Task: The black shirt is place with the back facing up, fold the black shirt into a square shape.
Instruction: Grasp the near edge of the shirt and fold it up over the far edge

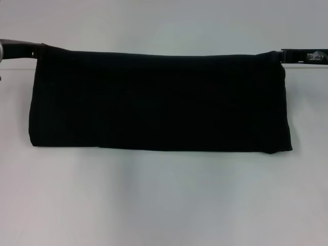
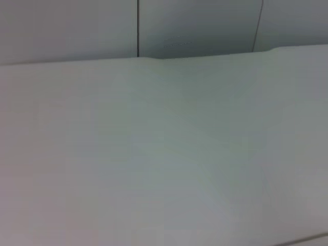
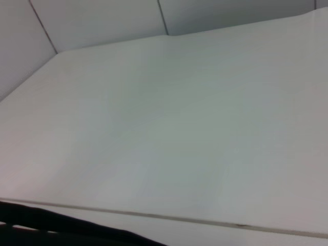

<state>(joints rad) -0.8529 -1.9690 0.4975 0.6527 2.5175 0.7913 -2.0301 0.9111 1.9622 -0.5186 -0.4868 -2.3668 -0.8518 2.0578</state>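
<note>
The left claw (image 1: 37, 49) sits at the upper left corner of the large plain black soft fabric shirt (image 1: 159, 100), the right claw (image 1: 287, 55) at its upper right corner. Each meets the cloth's top edge, and both are pinching it. The shirt hangs as a wide folded band over the pale white surface (image 1: 164, 200), stretched between both arms.

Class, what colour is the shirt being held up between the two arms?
Plain black shirt, no print showing; clearest in the head view.
</note>
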